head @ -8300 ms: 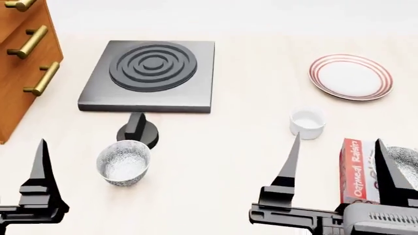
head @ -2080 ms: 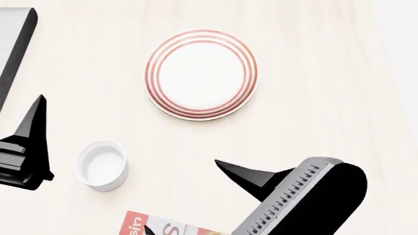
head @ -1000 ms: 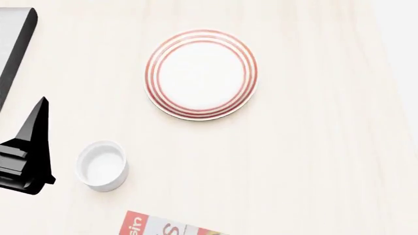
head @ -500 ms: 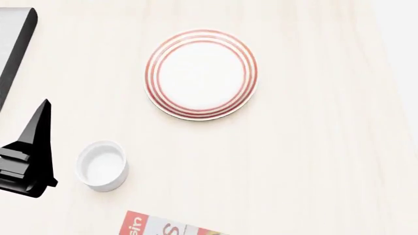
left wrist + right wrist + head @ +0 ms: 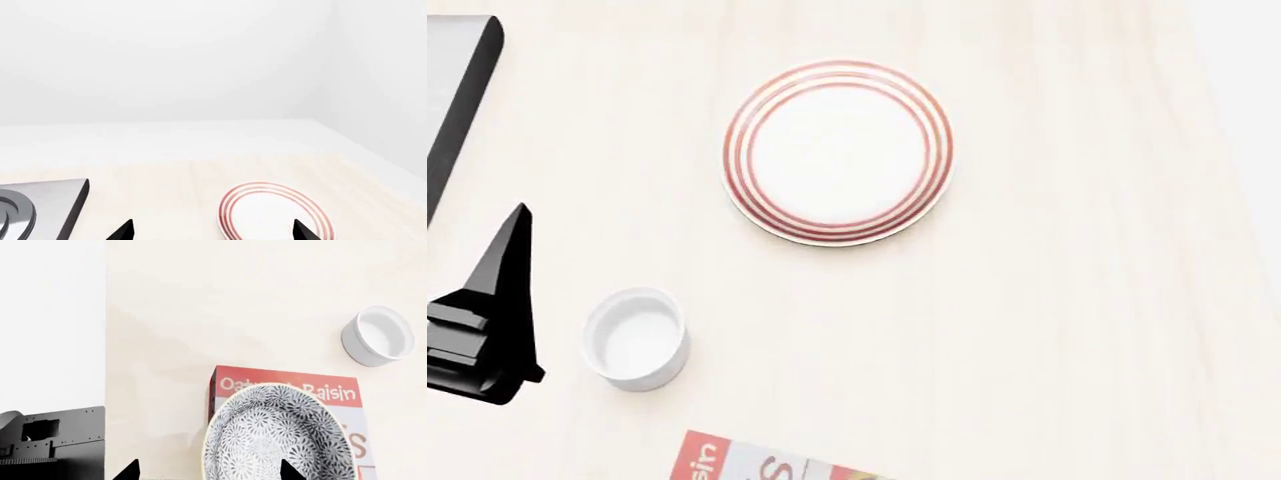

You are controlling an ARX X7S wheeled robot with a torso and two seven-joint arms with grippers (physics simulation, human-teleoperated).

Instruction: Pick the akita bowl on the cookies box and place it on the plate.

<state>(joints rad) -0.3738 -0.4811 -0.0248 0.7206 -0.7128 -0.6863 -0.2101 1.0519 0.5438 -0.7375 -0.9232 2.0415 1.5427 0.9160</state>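
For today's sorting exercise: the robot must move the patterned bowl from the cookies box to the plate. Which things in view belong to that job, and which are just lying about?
Part of the job:
akita bowl, sitting on the box
cookies box
plate, with nothing on it
right gripper, open, at the bowl

Just lying about:
white cup
stove
left gripper, open, idle

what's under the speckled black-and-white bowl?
The speckled black-and-white bowl sits on the red-and-white cookies box. The lettering "Oatmeal Raisin" shows beyond its rim; the rest of the box top is partly covered.
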